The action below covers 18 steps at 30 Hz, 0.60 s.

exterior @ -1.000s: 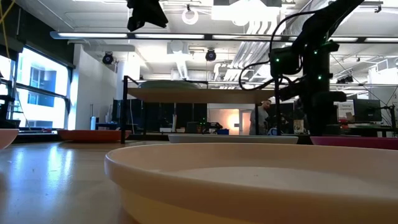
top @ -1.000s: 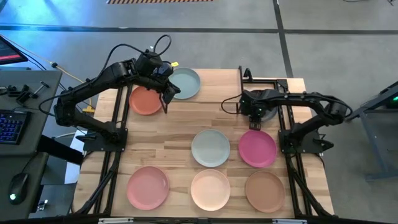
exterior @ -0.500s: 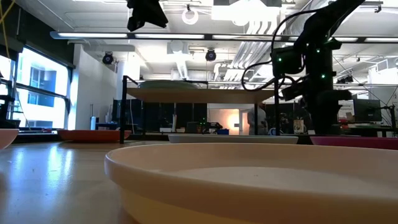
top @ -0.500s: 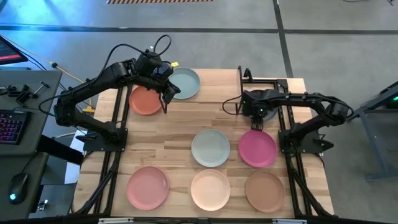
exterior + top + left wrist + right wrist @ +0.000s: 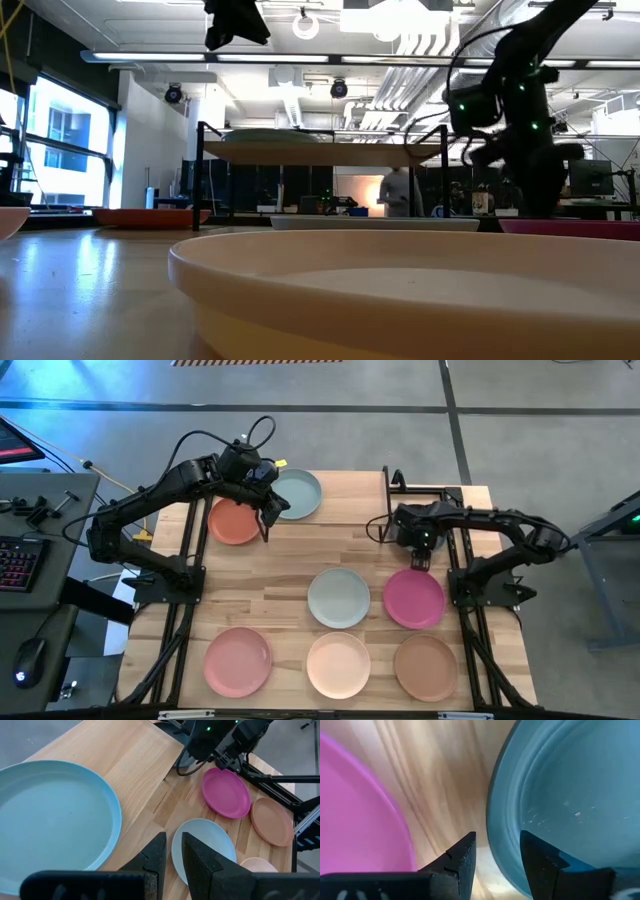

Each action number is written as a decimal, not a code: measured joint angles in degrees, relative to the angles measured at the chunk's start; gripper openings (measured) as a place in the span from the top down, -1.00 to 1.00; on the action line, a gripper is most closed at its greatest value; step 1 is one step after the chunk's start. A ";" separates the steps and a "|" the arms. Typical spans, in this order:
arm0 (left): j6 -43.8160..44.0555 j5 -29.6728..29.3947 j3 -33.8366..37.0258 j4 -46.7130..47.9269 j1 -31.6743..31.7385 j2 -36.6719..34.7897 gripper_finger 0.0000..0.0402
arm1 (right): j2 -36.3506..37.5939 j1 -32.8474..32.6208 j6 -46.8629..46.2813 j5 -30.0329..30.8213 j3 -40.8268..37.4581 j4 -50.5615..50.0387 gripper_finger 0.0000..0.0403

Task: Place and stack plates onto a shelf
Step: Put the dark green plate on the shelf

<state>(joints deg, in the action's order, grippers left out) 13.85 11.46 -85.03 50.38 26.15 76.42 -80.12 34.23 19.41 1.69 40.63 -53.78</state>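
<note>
Fingers [image 5: 465, 855] of your right gripper [image 5: 421, 560] are spread just beside a dark grey round plate [image 5: 570, 805], on the tabletop to the right of the low wooden shelf [image 5: 350, 500]. Your left gripper [image 5: 268, 525], narrowly parted, hovers near the orange plate [image 5: 233, 523].

1. The right gripper [image 5: 496, 857] shows as two dark fingers [image 5: 461, 855] with a gap between them, hanging close over the wooden tabletop [image 5: 445, 785]; nothing sits in the gap.
2. A magenta plate [image 5: 355, 815] fills one side of the picture; its curved rim ends just beside one finger.
3. A blue-grey plate [image 5: 570, 790] fills the other side; the second finger overlaps its rim; whether they touch cannot be told.
4. A strip of bare wood separates the two plates.
</note>
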 joint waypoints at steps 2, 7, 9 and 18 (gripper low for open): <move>0.00 0.00 0.00 -0.01 -0.01 0.00 0.76 | -0.02 0.01 1.05 1.12 -2.15 1.02 0.34; 0.00 -0.02 0.00 -0.01 0.00 0.00 0.76 | 0.01 0.00 1.67 4.31 -3.35 3.07 0.34; 0.03 -0.04 0.00 -0.02 -0.01 0.00 0.76 | 0.02 -0.04 1.67 4.25 -3.35 3.69 0.34; 0.92 -0.09 0.00 -0.03 0.02 0.02 0.76 | 3.19 -0.13 2.12 3.97 -3.29 1.57 0.34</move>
<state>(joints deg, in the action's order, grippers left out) 14.76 11.38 -85.03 50.35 26.17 76.44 -76.93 34.11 21.53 5.66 37.33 -52.20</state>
